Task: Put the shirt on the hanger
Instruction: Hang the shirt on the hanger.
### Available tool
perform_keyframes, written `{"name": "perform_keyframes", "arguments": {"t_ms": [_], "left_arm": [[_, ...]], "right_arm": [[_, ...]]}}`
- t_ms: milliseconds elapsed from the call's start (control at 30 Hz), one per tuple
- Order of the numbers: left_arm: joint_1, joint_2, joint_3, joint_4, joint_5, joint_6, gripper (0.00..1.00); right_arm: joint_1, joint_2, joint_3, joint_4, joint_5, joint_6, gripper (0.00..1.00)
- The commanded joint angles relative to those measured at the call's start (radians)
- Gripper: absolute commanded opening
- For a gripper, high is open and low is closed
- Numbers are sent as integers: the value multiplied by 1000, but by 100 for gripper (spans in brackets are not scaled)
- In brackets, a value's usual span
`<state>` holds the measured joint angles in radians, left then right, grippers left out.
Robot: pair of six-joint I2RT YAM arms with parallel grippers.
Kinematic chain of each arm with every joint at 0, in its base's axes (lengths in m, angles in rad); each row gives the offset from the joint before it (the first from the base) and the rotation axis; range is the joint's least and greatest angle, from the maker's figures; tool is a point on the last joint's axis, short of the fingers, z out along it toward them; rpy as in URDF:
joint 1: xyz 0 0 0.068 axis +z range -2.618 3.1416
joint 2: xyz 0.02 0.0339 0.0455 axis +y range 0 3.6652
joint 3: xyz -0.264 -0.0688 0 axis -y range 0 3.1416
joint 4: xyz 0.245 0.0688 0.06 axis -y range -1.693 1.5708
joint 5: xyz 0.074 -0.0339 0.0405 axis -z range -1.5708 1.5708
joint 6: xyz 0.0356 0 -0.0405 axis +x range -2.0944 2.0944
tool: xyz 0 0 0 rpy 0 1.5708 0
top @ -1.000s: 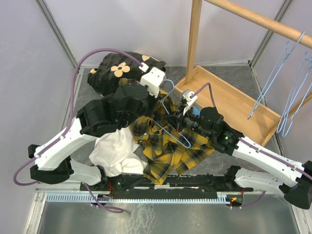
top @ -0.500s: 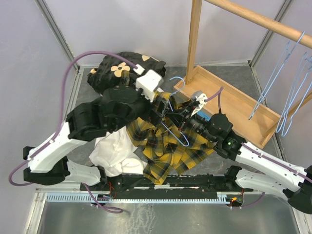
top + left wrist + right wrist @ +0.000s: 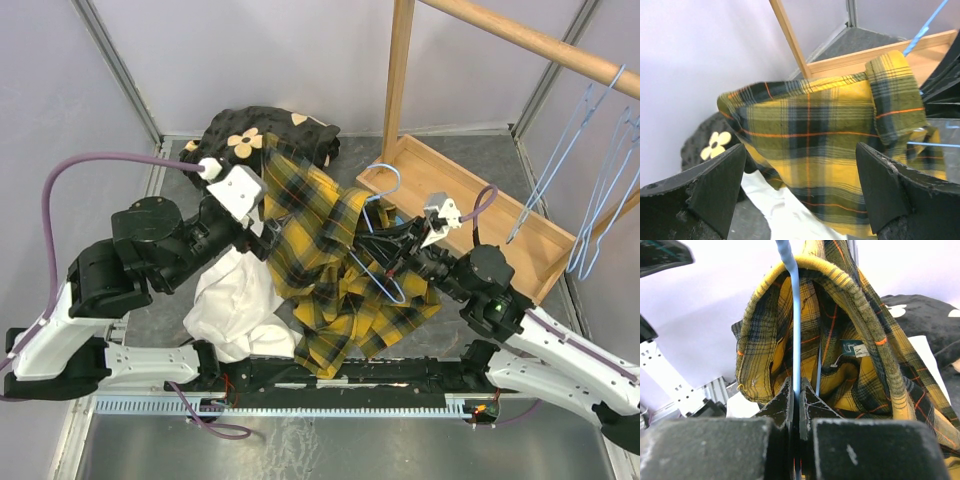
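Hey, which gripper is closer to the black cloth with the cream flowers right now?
Left. The left gripper sits just on the near side of the black flowered cloth. The right gripper is farther off, across the shirt, clamped on the hanger.

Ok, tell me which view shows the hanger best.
Top external: the hanger shows its hook and wire sides against the shirt. Right wrist shows only one wire clamped in the right gripper; left wrist, just short blue slivers.
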<state>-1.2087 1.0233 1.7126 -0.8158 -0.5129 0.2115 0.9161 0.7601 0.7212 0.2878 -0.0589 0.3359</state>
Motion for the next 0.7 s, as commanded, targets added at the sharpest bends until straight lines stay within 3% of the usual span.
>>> {"name": "perform_keyframes", "arguments": {"t_ms": [0, 267, 467, 667], "left_arm": [[-3, -17, -61, 130, 74, 243, 95], [-3, -100, -157, 177, 386, 461, 88], [-3, -105, -182, 107, 474, 521, 84], [-4, -84, -177, 30, 546, 539, 73]], "right_arm": [[0, -49, 28, 9, -122, -18, 0], [0, -100, 21, -77, -228, 6, 0], [0, -102, 53, -158, -332, 1, 0], [-1, -93, 84, -201, -422, -6, 0]]}}
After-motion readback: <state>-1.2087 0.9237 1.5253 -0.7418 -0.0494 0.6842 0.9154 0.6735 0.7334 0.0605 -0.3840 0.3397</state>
